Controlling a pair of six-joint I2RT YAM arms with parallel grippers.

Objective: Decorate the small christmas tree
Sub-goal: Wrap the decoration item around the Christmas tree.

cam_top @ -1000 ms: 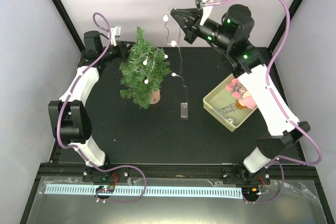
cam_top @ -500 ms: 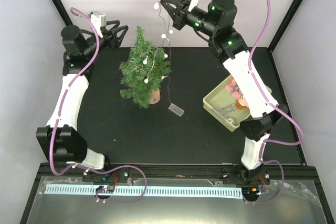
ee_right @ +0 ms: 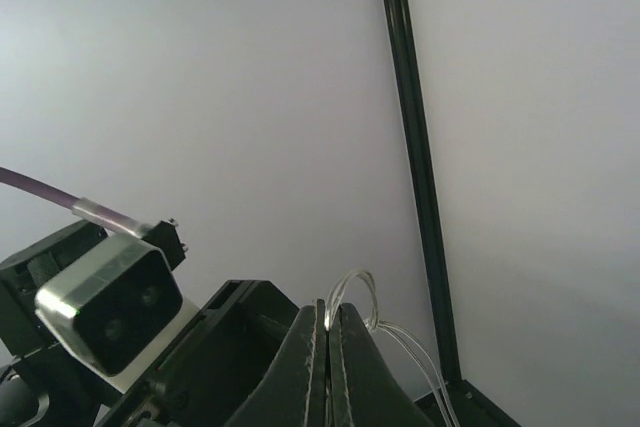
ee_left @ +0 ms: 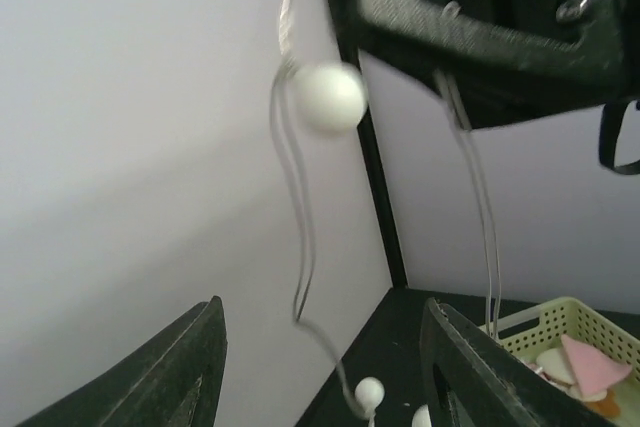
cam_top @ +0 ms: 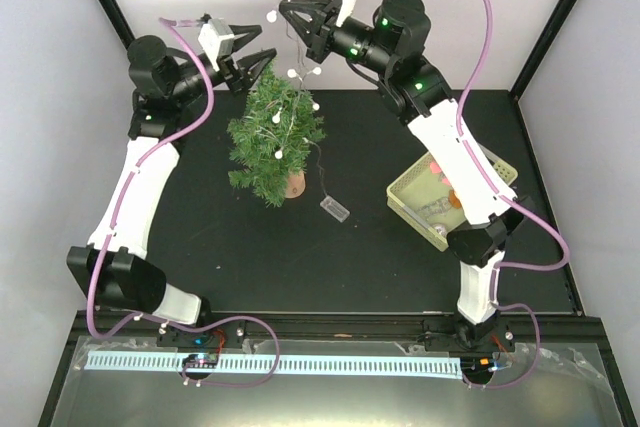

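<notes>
The small christmas tree (cam_top: 274,140) stands on its wood stump at the table's left middle, with white bulbs on its branches. My right gripper (cam_top: 285,8) is high above the tree top and shut on the thin wire of the string lights (cam_top: 292,73); in the right wrist view the pads (ee_right: 318,347) pinch a wire loop (ee_right: 352,287). My left gripper (cam_top: 260,55) is open beside the tree top, just below the right one. In the left wrist view its fingers (ee_left: 190,367) flank the hanging wire, with a bulb (ee_left: 327,97) above.
The lights' clear battery box (cam_top: 335,208) lies on the black table right of the tree. A yellow basket (cam_top: 408,199) with pink and orange ornaments sits at the right, also showing in the left wrist view (ee_left: 560,319). Black frame posts stand at the back corners.
My left arm rose and swung right to the tree top. My right gripper moved left and higher with the light wire. The battery box was dragged left.
</notes>
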